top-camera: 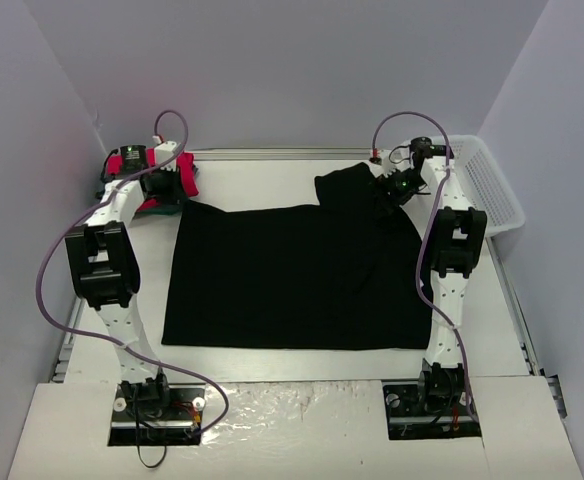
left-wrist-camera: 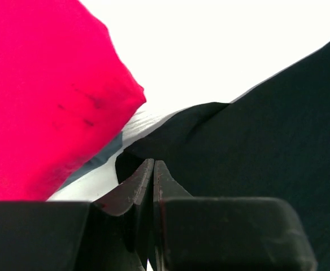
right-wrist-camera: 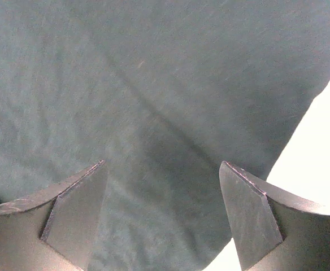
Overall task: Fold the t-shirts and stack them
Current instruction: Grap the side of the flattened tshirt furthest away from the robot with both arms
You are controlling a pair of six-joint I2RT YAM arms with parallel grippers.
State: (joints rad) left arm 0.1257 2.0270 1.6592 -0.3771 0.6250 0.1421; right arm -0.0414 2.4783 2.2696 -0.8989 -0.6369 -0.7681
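The large black t-shirt [top-camera: 292,280] lies spread flat mid-table, with one sleeve sticking out at its far right [top-camera: 352,190]. My left gripper [top-camera: 164,186] is at the shirt's far left corner; in the left wrist view its jaws [left-wrist-camera: 153,165] are shut, with the black corner [left-wrist-camera: 132,158] at their tips. The red-pink t-shirt [top-camera: 132,165] lies bunched just beyond it [left-wrist-camera: 46,96], with a strip of teal-blue cloth [left-wrist-camera: 100,160] under its edge. My right gripper [top-camera: 397,188] is open just above the black cloth [right-wrist-camera: 153,113].
A white mesh basket [top-camera: 492,185] stands at the table's far right edge, beside the right arm. Bare white table [top-camera: 252,180] shows beyond the black shirt and along its near edge. Grey walls close in on both sides.
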